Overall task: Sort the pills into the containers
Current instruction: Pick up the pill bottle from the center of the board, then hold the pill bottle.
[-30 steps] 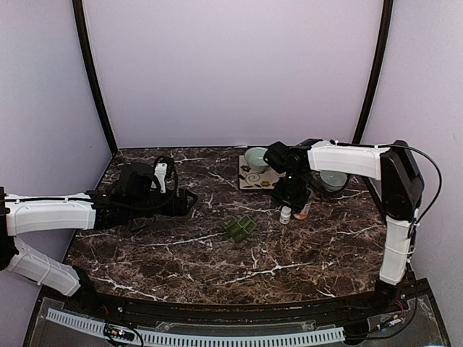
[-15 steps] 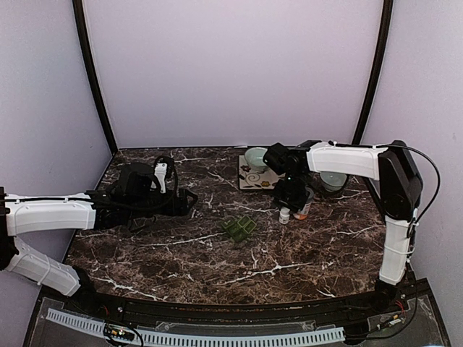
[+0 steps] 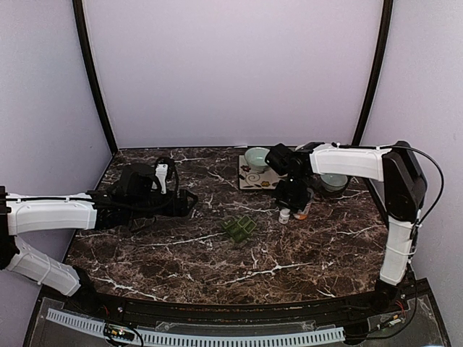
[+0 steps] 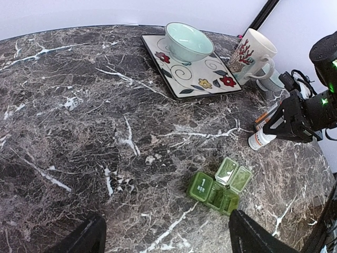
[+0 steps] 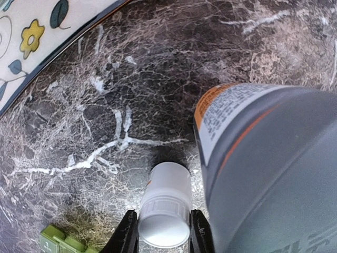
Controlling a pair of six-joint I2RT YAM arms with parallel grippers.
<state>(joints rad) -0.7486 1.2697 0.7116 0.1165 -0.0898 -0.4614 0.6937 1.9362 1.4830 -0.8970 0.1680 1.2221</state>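
Marble table point(image 3: 181, 253); pill organiser point(image 5: 58, 241) clipped in right-wrist view

My left arm reaches low from the near-left corner toward the middle of the table, forearm almost level. My left gripper point(image 3: 189, 201) hangs over the left half, its fingers point(image 4: 79, 240) spread wide with nothing between them.

My right arm rises from the near-right corner along the right edge, bends at a high elbow and runs left toward the far edge. The wrist tips down, so my right gripper point(image 3: 290, 204) points at the tabletop. Its fingers point(image 5: 130, 232) sit against both sides of a small white bottle point(image 5: 164, 203)'s cap, with no gap visible.
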